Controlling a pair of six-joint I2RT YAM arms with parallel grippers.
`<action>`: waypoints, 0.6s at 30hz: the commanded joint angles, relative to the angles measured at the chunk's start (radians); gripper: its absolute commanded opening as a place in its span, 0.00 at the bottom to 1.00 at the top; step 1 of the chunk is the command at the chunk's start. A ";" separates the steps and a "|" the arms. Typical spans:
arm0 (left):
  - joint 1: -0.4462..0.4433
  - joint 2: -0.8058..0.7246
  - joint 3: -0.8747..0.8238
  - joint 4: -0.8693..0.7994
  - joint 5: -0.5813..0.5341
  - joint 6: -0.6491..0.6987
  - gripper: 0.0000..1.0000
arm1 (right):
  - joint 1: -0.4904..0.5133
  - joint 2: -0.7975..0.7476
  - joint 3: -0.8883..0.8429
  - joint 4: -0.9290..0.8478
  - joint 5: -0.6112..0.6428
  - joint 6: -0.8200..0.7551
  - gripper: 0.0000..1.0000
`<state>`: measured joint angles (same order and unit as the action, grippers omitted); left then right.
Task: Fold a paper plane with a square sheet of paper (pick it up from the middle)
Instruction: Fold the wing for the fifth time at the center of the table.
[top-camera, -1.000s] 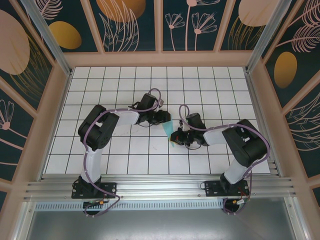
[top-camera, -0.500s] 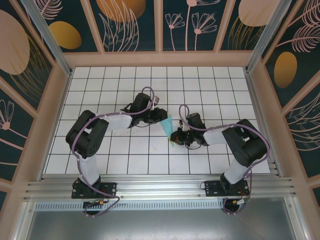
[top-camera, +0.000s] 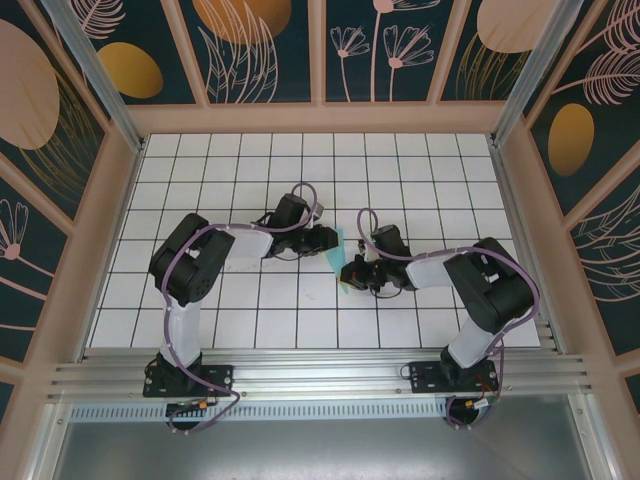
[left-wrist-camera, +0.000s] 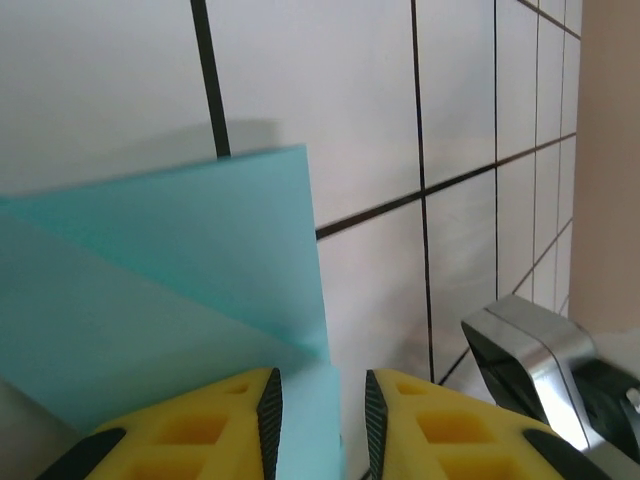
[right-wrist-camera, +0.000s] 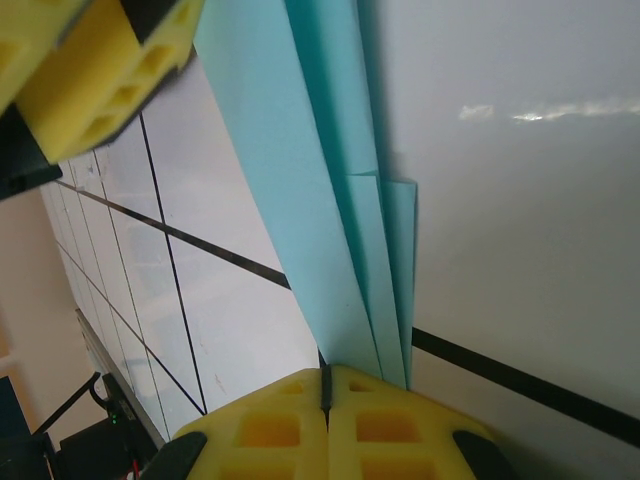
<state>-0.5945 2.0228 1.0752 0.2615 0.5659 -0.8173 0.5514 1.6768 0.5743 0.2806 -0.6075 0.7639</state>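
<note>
Both arms meet over a teal-blue paper plane (top-camera: 336, 250) near the middle of the white gridded surface (top-camera: 200, 300).

The left arm (top-camera: 190, 265) and right arm (top-camera: 490, 290) reach inward from the near edge, and their wrists come together at the centre tiles, the left just farther from the near edge than the right. The paper plane lies between them as a narrow folded strip, pale teal and unmarked; in the right wrist view its stacked layers (right-wrist-camera: 300, 150) fan out over the tiles. The right fingers (right-wrist-camera: 300, 385) are pressed together on one end of the paper. The left fingers (left-wrist-camera: 250, 400) stand slightly apart, straddling the paper's (left-wrist-camera: 200, 250) edge, with a strip of it showing in the gap.
</note>
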 joint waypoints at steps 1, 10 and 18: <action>0.015 0.036 0.035 -0.024 -0.046 0.048 0.32 | 0.008 0.056 -0.022 -0.141 0.065 -0.024 0.00; 0.060 0.076 0.050 0.001 -0.060 0.069 0.31 | 0.002 0.063 -0.005 -0.183 0.038 -0.041 0.00; 0.107 0.081 0.061 0.006 -0.049 0.102 0.32 | 0.002 0.058 -0.007 -0.197 0.035 -0.049 0.00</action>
<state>-0.5335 2.0712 1.1133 0.2813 0.5789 -0.7681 0.5495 1.6833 0.5961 0.2363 -0.6186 0.7380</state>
